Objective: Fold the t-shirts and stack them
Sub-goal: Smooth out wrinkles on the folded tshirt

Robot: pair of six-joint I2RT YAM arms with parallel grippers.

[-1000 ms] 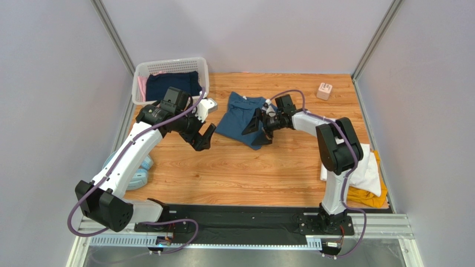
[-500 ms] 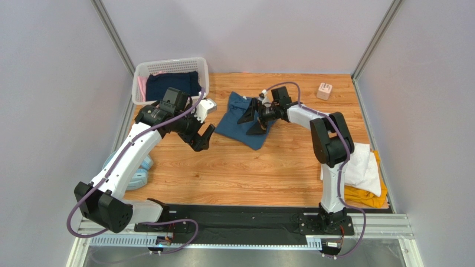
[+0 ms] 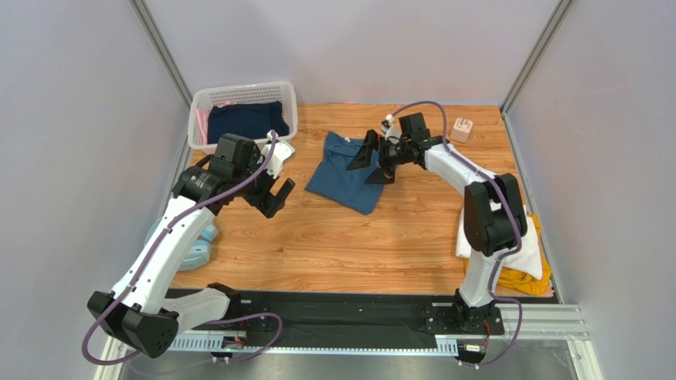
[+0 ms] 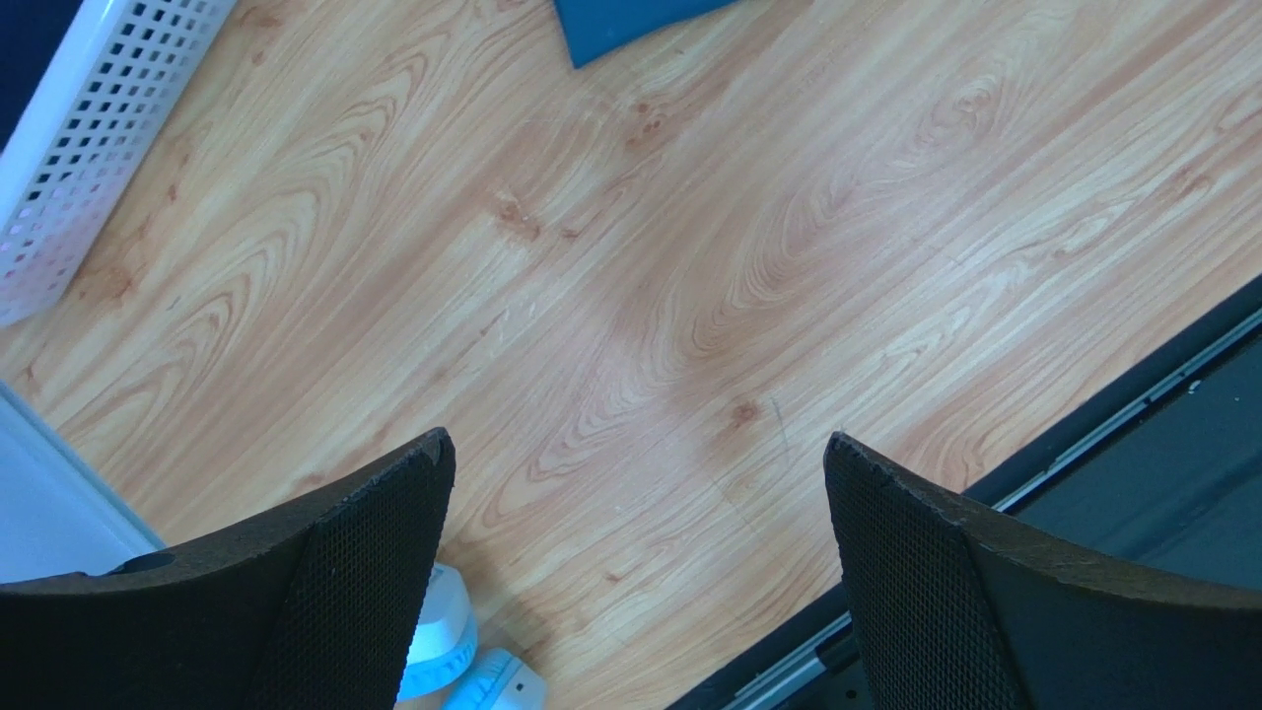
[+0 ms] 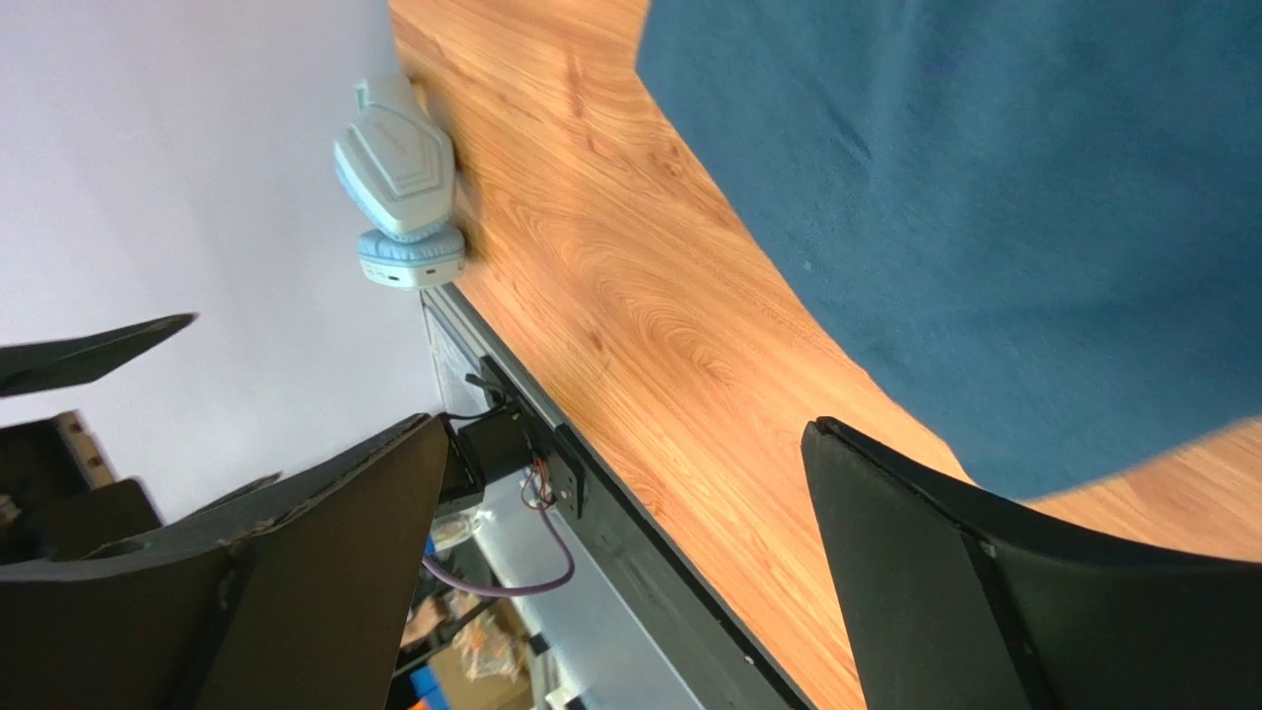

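Teal t-shirt (image 3: 341, 179) on the surface (image 3: 357, 237), upper centre of your top view.
Your right pincer (image 3: 371, 164), jaws apart, hangs over its right edge; your left pincer (image 3: 274, 198), also apart, sits clear to its left.

Teal-blue cotton t-shirt (image 3: 345, 176) was plain. Folded white cotton t-shirt (image 3: 524, 237), folded mustard-yellow cotton t-shirt (image 3: 516, 279) likewise plain. White plastic basket (image 3: 238, 89) had lattice pattern. Wooden tabletop (image 3: 357, 245) showed orange-brown grain.

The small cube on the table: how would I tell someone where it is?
Look at the wooden table, at its far right corner. The small cube sits there alone on bare wood, right of the teal t-shirt. Unlike that soft cloth, it is a hard, pinkish-white block.
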